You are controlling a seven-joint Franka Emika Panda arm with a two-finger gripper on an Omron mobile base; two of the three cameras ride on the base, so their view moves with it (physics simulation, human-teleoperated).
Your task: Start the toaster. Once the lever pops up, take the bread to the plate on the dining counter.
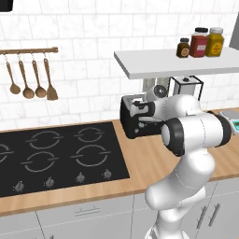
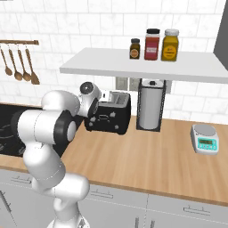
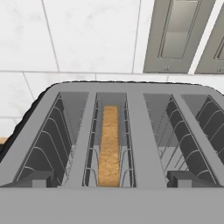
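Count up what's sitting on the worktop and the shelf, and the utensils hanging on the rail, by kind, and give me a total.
Toaster: 1
Bread slice, in the toaster: 1
Paper towel holder: 1
Kitchen scale: 1
Jars on the shelf: 3
Wooden utensils on the rail: 4
Total: 11

The toaster (image 2: 110,115), black with a silvery slotted top, stands upright near the worktop's (image 2: 147,156) rear edge. The bread (image 3: 108,146), 1 tan slice, sits on edge in its second slot from the left.
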